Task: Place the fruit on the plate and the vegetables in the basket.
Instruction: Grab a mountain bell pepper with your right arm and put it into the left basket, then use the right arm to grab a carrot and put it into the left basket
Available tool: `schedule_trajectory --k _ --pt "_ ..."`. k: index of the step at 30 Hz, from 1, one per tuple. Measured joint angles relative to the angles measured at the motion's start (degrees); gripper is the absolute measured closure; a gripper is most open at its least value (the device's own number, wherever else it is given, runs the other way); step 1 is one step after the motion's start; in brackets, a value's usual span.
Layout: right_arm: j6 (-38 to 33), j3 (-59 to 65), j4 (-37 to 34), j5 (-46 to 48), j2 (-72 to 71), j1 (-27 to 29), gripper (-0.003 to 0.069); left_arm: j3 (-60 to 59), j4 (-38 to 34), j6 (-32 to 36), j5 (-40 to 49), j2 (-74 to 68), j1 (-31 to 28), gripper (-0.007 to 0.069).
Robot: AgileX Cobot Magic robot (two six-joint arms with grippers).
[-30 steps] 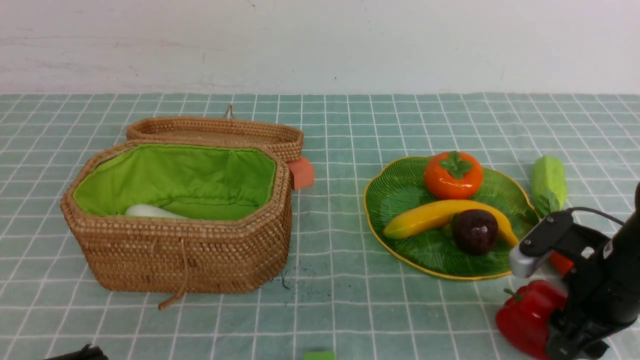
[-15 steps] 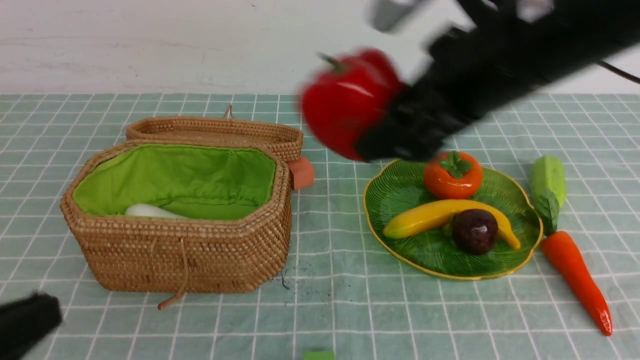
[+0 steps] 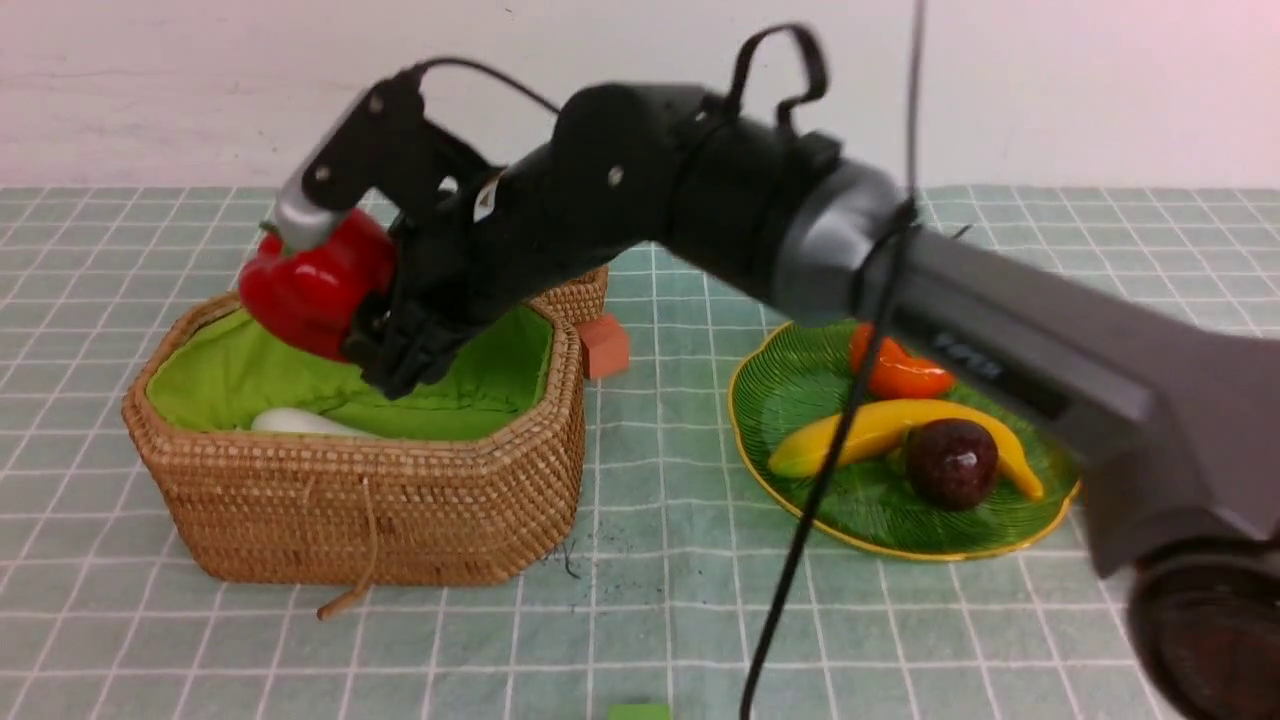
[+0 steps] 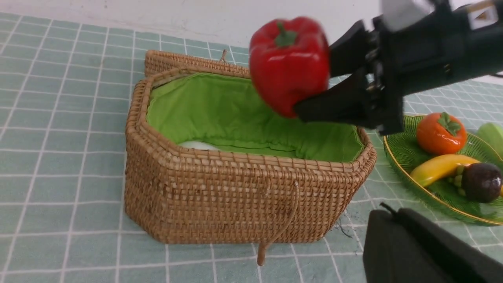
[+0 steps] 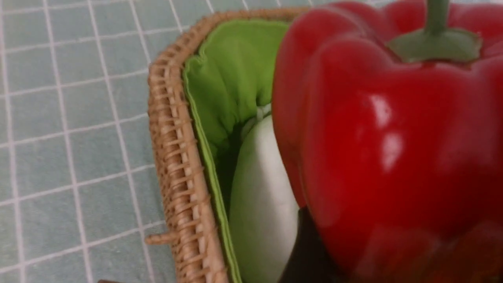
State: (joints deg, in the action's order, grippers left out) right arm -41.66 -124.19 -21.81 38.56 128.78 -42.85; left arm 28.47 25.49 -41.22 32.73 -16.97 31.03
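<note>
My right gripper (image 3: 340, 300) is shut on the shiny red bell pepper (image 3: 312, 280) and holds it just above the left half of the open wicker basket (image 3: 370, 500). A white radish (image 3: 300, 422) lies on the basket's green lining. The green leaf-shaped plate (image 3: 800, 385) carries the banana (image 3: 890, 425), the mangosteen (image 3: 950, 462) and the persimmon (image 3: 905, 378), which my arm partly covers. The light green gourd (image 4: 493, 133) shows past the plate in the left wrist view. The carrot is hidden. My left gripper (image 4: 387, 214) hangs shut and empty just beyond the front view's near left corner.
The basket's lid (image 3: 575, 290) lies open behind it, with a small orange block (image 3: 603, 345) at its right end. My right arm stretches across above the plate, and its cable (image 3: 800, 540) hangs down in front. A small green piece (image 3: 637, 711) sits at the near edge.
My right arm lifted the red pepper from the front right of the table and swung it left, up over the plate, to above the basket. The left arm has left the front view.
</note>
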Motion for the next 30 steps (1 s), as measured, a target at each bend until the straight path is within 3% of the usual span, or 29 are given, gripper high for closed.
schedule_trajectory --k 2,5,7,10,14,18,22,26,28,30 --pt "0.48 -0.29 0.24 0.05 0.50 0.00 0.0146 0.00 0.00 -0.09 -0.20 0.00 0.00 0.0637" --pt "3.46 -0.76 1.74 0.49 -0.07 0.00 0.0018 0.00 0.00 -0.14 -2.17 0.00 0.00 0.0637" --pt "5.36 -0.87 3.32 1.68 -0.92 0.00 -0.0013 0.00 0.00 -0.14 -3.22 0.00 0.00 0.0637" --pt "8.04 -0.87 5.59 4.08 -3.03 0.00 -0.0016 0.00 0.00 -0.14 -3.70 0.00 0.00 0.0637" --pt "13.51 -0.87 10.63 12.08 -8.28 0.00 0.0035 0.00 -0.74 -0.05 -4.69 0.00 0.00 0.0637" --pt "26.06 -1.23 22.90 30.06 -17.36 0.09 0.0232 0.00 -9.83 7.46 -7.08 -0.03 0.00 0.0637" --pt "34.00 1.29 30.32 32.87 -23.37 1.97 0.0452 0.00 -22.26 19.31 -7.64 -0.31 0.00 0.0637" --pt "42.23 11.35 31.57 32.91 -31.10 7.21 0.0656 0.00 -38.63 40.03 -6.54 -0.49 0.00 0.0637" --pt "44.51 16.24 31.57 32.91 -33.88 9.95 0.0671 0.00 -43.94 46.88 -5.70 -0.49 0.00 0.0637" --pt "46.76 29.22 31.19 32.82 -39.64 18.67 0.0665 0.00 -53.30 57.95 -4.55 -0.49 0.00 0.0637"
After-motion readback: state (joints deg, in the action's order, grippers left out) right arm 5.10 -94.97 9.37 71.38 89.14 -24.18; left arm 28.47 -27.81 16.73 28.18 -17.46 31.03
